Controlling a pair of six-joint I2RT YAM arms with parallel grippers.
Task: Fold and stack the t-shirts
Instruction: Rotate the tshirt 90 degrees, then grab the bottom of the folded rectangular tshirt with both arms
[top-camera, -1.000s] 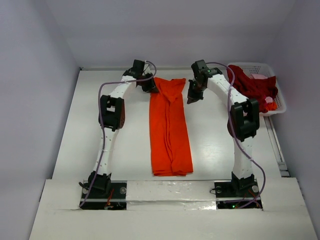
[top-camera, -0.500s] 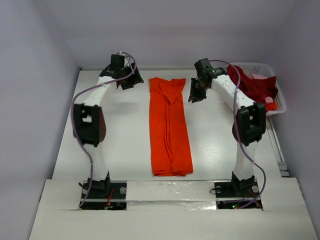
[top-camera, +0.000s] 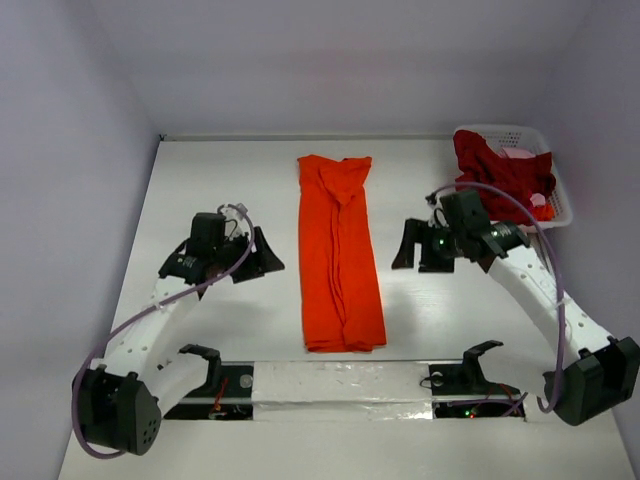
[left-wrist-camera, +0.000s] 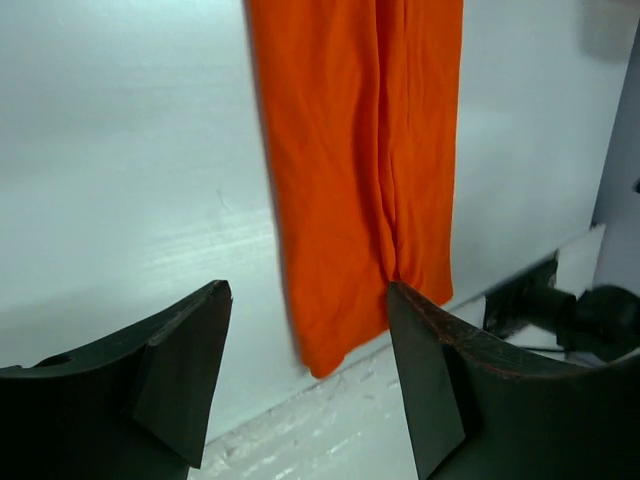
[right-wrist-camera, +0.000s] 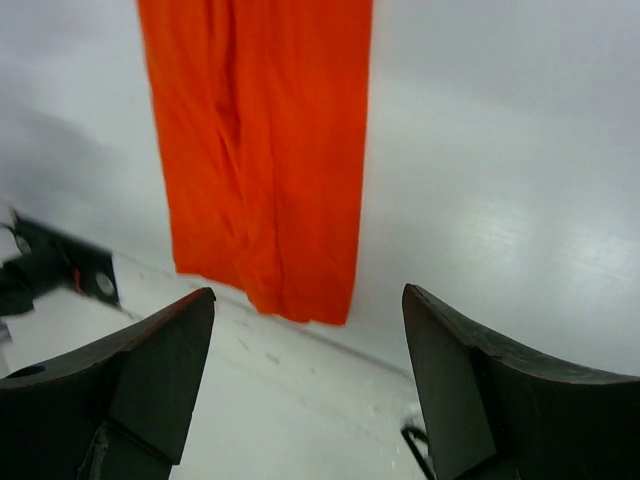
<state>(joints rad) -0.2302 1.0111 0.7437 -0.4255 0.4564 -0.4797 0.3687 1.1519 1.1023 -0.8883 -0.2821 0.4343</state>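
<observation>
A bright orange-red t-shirt (top-camera: 340, 255) lies flat in the middle of the table, folded into a long narrow strip running from far to near. My left gripper (top-camera: 265, 258) hovers open and empty to its left, apart from the cloth. Open and empty too, my right gripper (top-camera: 406, 252) hangs to the strip's right. The left wrist view shows the strip's near end (left-wrist-camera: 360, 170) beyond the open left gripper (left-wrist-camera: 308, 290). In the right wrist view the same end (right-wrist-camera: 260, 150) lies beyond the open right gripper (right-wrist-camera: 309, 290). A dark crimson t-shirt (top-camera: 500, 170) is bunched in the basket with pink cloth (top-camera: 518, 153).
The white lattice basket (top-camera: 562, 205) stands at the far right corner of the table. A strip of silver tape (top-camera: 340, 385) runs along the near edge between the two arm bases. Grey walls close in the table on the left, right and back.
Both arms have drawn back from the shirt's far end to either side of its near half. Both grippers now stand open. The orange strip has not moved.
</observation>
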